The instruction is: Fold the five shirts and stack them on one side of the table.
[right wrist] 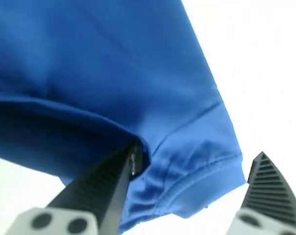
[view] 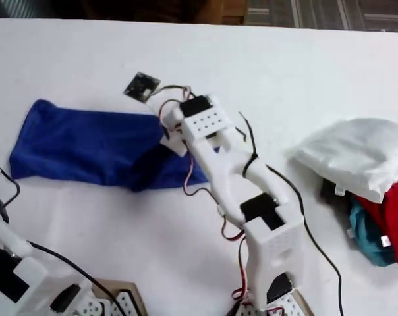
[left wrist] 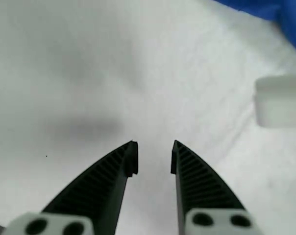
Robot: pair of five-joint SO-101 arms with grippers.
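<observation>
Shirt in blue (view: 87,148) lies spread across the left middle of the high view on the white table (view: 284,72). From the bottom centre the right arm (view: 252,210) stretches diagonally up and left, bent at the elbow, its wrist tipped down over the shirt's right end. In its wrist view the right gripper (right wrist: 197,161) is spread wide astride the hem, clamping nothing, with one fingertip at a fold of the fabric. The left gripper (left wrist: 153,156) hangs over bare table, parted narrowly and empty. A pile of white, red and teal shirts (view: 364,178) sits at the right edge.
</observation>
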